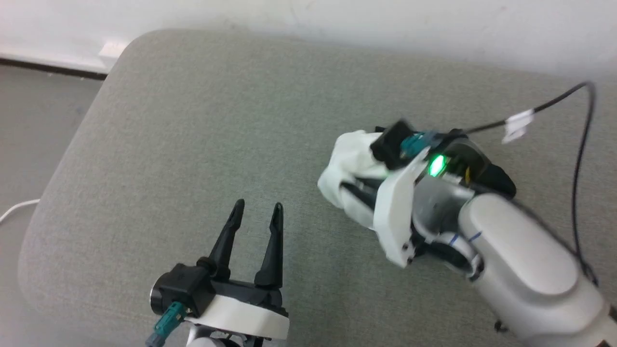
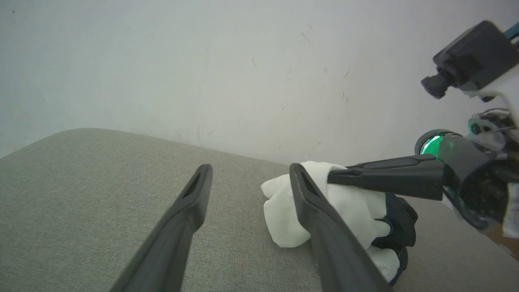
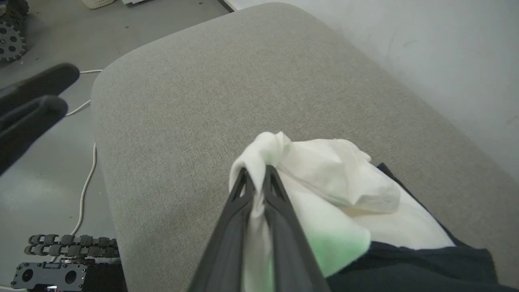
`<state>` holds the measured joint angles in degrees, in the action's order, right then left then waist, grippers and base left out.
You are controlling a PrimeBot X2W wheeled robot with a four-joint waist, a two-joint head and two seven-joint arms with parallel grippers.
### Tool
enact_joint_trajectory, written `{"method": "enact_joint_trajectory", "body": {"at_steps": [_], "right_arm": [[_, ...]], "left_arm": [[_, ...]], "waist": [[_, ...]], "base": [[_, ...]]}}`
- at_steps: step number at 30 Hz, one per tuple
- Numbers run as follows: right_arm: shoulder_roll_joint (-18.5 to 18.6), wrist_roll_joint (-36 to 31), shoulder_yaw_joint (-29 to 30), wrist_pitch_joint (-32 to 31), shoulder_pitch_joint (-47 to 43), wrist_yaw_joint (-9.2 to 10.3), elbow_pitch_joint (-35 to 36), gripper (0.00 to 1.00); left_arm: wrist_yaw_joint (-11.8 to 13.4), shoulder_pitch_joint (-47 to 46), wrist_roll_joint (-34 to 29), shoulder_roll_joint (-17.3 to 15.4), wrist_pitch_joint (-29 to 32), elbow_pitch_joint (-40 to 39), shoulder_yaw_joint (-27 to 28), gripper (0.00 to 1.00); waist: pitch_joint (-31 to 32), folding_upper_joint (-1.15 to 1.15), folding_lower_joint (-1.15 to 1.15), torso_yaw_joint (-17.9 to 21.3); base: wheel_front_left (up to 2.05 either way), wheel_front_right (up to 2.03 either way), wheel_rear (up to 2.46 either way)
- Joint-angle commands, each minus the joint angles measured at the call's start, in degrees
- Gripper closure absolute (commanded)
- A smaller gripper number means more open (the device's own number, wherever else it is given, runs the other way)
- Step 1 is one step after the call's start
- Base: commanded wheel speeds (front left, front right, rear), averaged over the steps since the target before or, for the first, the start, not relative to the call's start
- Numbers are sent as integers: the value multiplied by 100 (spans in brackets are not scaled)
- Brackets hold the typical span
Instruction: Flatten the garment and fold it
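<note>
Garment [image 3: 336, 170] bunched in a heap on the right part of the grey cushion [image 1: 193, 120], near the wall [image 2: 243, 61]. Right tool [image 3: 256, 172] pinched tight on a fold of its white cloth (black fabric lies under and behind the white). Left tool [image 1: 257, 207] spread wide, holding nothing, over the cushion, apart from the heap.

cushion [image 1: 217, 120]: grey woven fabric, with a rounded corner at 10 o'clock
garment [image 1: 347, 154]: bunched white bundle with a black part, at 3 o'clock on the cushion
left gripper [image 1: 259, 205]: at 7 o'clock, fingers spread and pointing to 12 o'clock, apart from the garment
right gripper [image 1: 348, 187]: reaching in from 4 o'clock, dark fingers sunk in the white cloth
green light [image 1: 436, 165]: lit on the right wrist
cable [image 1: 583, 144]: black, looping at 2 o'clock, with a white tag [image 1: 518, 124]
wall [image 1: 337, 19]: white, at 12 o'clock
floor [image 1: 29, 135]: grey, at 9 o'clock
</note>
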<state>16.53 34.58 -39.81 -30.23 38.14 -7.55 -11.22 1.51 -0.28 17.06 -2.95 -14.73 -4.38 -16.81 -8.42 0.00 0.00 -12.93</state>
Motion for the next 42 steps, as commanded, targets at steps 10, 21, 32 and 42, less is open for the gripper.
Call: {"method": "enact_joint_trajectory", "body": {"at_steps": [10, 21, 32, 42], "right_arm": [[74, 416, -211, 301, -84, 6, -521, 0], [978, 370, 1838, 40, 480, 6, -214, 0], [1092, -277, 2714, -749, -136, 6, -777, 0], [908, -638, 3069, -769, -428, 6, -970, 100]], "left_arm": [[106, -171, 122, 7, -27, 90, -150, 0], [145, -146, 62, 7, -27, 62, -189, 0], [157, -403, 50, 7, -27, 35, -447, 0], [260, -633, 152, 7, -27, 46, -710, 0]], "waist": [[-302, 0, 0, -344], [-370, 0, 0, -130], [-853, 0, 0, -351], [-1217, 0, 0, -716]], "base": [[0, 0, 0], [0, 0, 0], [0, 0, 0], [0, 0, 0]]}}
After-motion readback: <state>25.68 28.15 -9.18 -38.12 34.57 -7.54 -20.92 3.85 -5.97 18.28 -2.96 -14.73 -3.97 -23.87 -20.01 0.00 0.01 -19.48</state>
